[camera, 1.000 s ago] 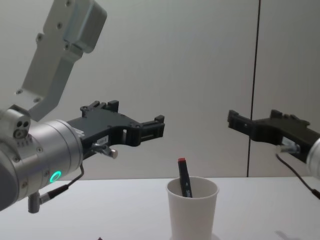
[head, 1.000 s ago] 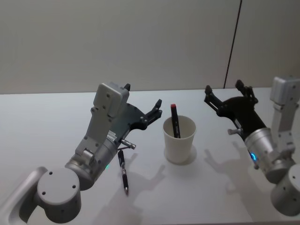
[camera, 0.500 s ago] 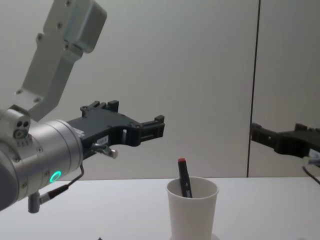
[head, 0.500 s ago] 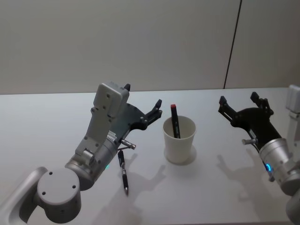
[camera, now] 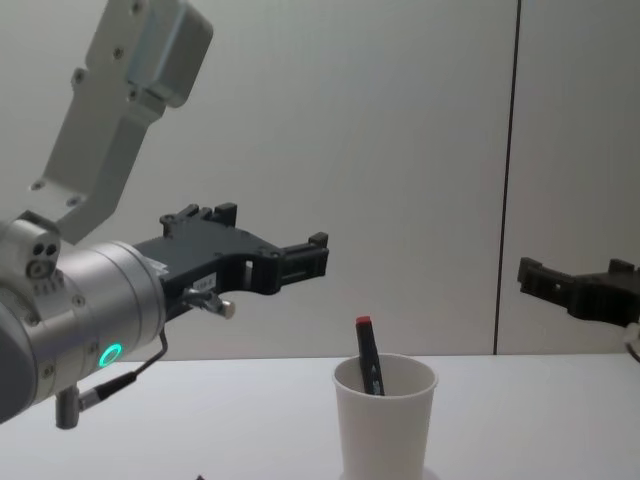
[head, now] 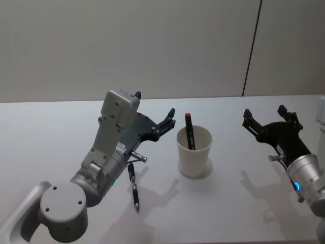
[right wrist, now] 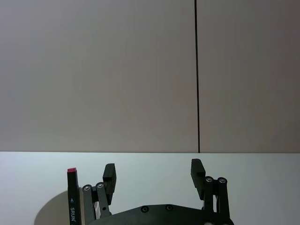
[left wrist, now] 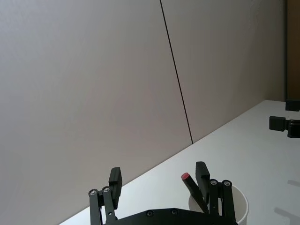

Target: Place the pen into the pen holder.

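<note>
We find one pen (head: 189,131) in the pen holder (head: 193,157), left gripper (head: 155,103) and right gripper (head: 264,112) both open and empty; next, we judge, comes grasping the second pen (head: 133,188) lying loose.

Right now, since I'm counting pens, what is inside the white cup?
One red-tipped black pen leans inside the cup; the cup wall hides its lower end.

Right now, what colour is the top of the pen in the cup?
Red, on the pen; clearest in left wrist view.
</note>
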`<state>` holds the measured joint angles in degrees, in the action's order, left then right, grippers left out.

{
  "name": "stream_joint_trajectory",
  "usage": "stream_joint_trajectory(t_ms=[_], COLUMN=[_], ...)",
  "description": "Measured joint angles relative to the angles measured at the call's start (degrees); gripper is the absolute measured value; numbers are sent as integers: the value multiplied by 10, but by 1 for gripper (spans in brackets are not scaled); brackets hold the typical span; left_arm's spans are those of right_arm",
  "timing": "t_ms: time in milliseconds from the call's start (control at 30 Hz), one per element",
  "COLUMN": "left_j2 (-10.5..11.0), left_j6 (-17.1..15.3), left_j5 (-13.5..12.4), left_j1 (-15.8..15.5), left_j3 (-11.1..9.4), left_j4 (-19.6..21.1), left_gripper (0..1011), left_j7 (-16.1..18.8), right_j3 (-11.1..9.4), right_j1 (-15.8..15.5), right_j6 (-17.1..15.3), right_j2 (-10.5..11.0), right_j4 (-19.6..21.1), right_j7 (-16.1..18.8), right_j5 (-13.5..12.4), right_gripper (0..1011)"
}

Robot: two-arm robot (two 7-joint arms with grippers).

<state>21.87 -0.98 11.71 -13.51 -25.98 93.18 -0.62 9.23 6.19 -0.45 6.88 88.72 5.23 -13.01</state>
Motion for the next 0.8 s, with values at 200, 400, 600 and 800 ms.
stream_joint_trajectory(t_ms=[200,400,600,800], left_j2=[0,-1,-2,-5], left_j6=[-12,-37,-61,-95], left_j5=[18,53,86,127], left_j1=[3,11,18,26], left_j3=[2,5,8,11], left_j4=[1,5,9,15], left_gripper=[1003,1003,1003,1003], left_j7=[3,15,32,60], right_j3=[-1,-1,-2,-2], right_j1=[-3,-5,-6,-6], right_j6=[-3,-5,-6,-7], right_j2=[1,2,3,3], right_j4=[3,5,7,7], right_j7=[-2,-3,-3,-4], right_j5=[-1,-2,-2,-3], right_gripper=[1001,1001,1001,1001])
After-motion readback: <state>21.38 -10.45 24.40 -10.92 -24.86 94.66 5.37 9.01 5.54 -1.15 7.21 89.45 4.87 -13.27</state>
